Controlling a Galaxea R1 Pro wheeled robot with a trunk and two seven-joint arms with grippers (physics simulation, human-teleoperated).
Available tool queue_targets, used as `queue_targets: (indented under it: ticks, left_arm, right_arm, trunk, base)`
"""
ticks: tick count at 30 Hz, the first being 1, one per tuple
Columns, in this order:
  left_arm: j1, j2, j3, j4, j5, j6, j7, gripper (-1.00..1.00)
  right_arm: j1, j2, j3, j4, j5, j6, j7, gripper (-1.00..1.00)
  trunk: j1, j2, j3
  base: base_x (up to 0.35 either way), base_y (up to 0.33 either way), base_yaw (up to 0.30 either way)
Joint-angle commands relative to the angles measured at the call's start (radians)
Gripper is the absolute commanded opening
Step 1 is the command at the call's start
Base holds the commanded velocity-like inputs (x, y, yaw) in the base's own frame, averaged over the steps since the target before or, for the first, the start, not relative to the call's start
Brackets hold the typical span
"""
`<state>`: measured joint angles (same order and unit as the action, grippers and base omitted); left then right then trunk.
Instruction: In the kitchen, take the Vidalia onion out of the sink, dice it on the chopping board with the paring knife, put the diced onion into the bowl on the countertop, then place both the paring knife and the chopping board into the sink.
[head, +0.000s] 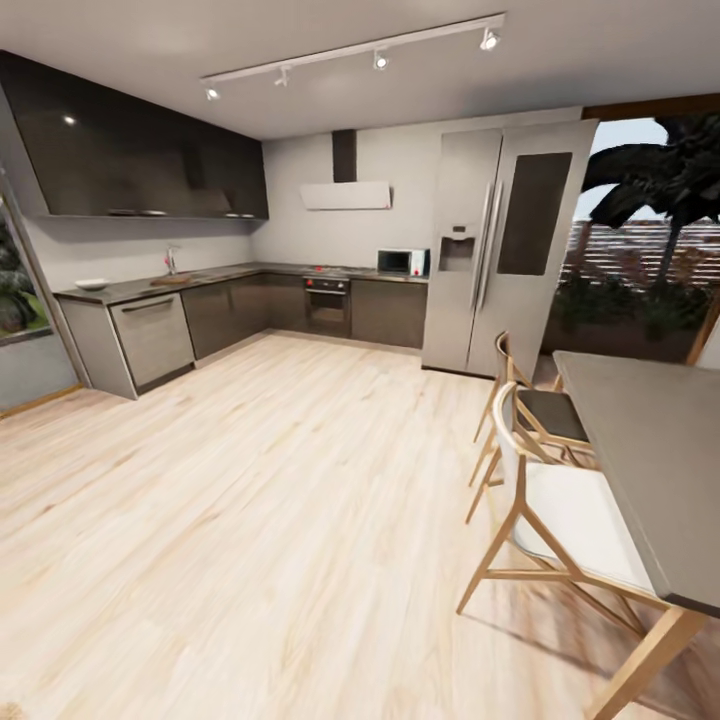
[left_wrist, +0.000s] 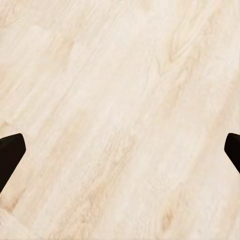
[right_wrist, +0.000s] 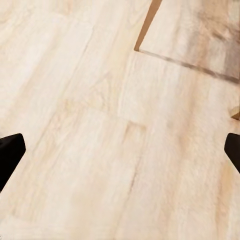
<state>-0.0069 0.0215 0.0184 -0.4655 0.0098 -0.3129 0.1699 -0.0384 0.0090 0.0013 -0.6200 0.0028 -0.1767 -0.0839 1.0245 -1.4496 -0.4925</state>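
Between the two dark finger tips of the left jaws (left_wrist: 120, 155), seen through the left wrist camera, lies only the pale wooden plank floor (left_wrist: 120, 100); the tips stand at opposite edges of that picture, so these jaws are wide and hold nothing. The right jaws (right_wrist: 120, 155) look the same: wide apart, empty, above the same floor, with a light wooden chair leg (right_wrist: 147, 25) a little farther off.

From the head camera the robot stands far from the work place. At the near right there is a grey-topped dining table (head: 650, 440) with two light wooden chairs, the nearer with a pale seat, the farther with a dark one. Across the open floor, at the far left, runs the glossy grey desk over dark grey cabinets (head: 140, 287). On it I see the chrome faucet of the grey steel sink (head: 171, 262), a flat brown shape beside it which is probably the dark brown chopping board (head: 172, 281), and, nearer the left end, the shallow white bowl (head: 92, 284). The onion and the knife are too small to make out.

I judge the task is at its very beginning, in the approach. The next move calls for driving the base toward the far left until the sink comes within reach of the arms, well apart from them now.
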Motion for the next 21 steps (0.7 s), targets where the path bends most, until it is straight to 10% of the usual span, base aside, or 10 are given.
queue_targets:
  ticks: [1,21]
  left_arm:
    - [-0.001,0.0,0.0,0.001,0.001,-0.003,0.002,1.0]
    - [-0.001,0.0,0.0,0.002,0.001,-0.003,0.002,1.0]
  right_arm:
    - [0.0,0.0,0.0,0.0,0.0,-0.003,-0.004,1.0]
    - [0.0,0.0,0.0,0.002,0.0,-0.003,-0.004,1.0]
  trunk:
    - [0.001,0.0,-0.002]
    - [0.001,0.0,-0.021]
  base:
    - [0.324,0.0,0.229]
    - [0.327,0.0,0.229]
